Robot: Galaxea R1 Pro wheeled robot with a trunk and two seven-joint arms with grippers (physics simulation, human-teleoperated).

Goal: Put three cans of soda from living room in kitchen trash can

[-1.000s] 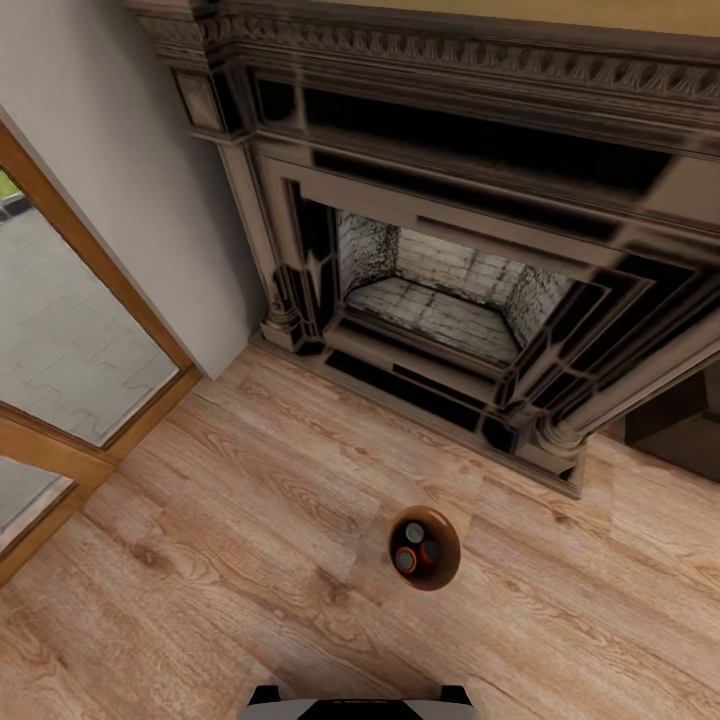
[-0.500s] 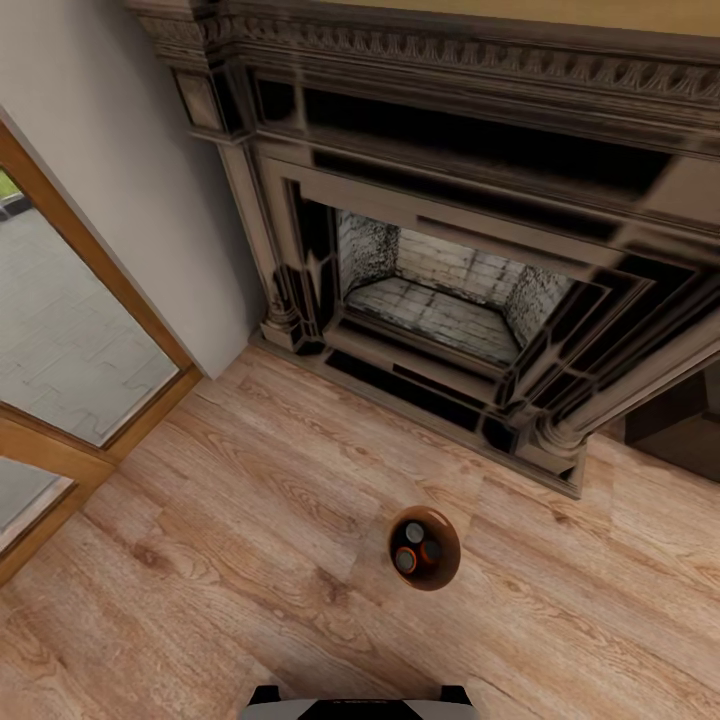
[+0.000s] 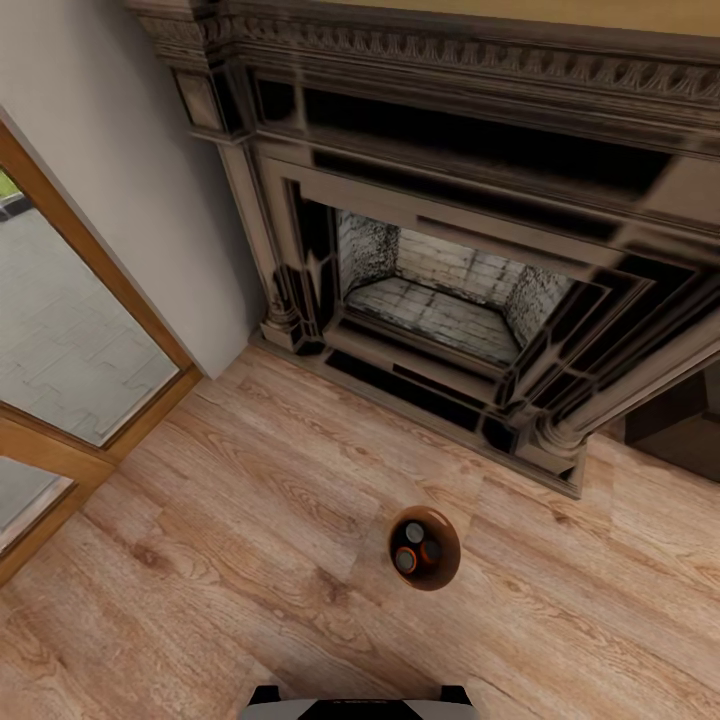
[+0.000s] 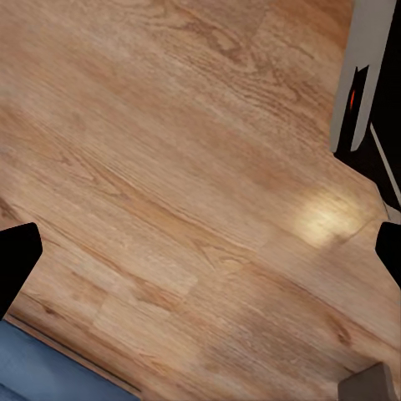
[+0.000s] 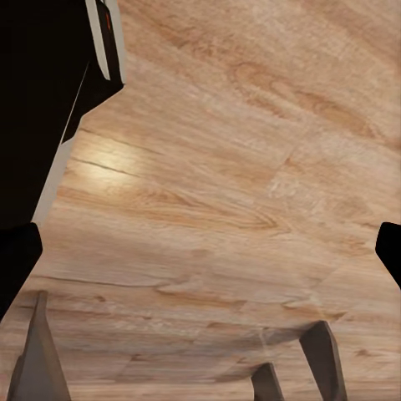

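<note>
Here, we see the small round tapered bucket with a brown inside [image 3: 424, 548] standing upright on the pale wood-plank floor [image 3: 250, 520], in front of the dark carved fireplace [image 3: 450, 290] and well apart from the wood-framed glass door [image 3: 60, 330]. That puts it in the living room, so we judge the trip to the kitchen is not yet made. Inside it sit three small silvery-topped soda cans [image 3: 416, 546], close together, at least one rimmed in orange; they look loaded for carrying. Our left gripper [image 4: 200, 251] and right gripper [image 5: 200, 251] both hang over bare floor, fingertips spread wide at the frame edges, holding nothing.
</note>
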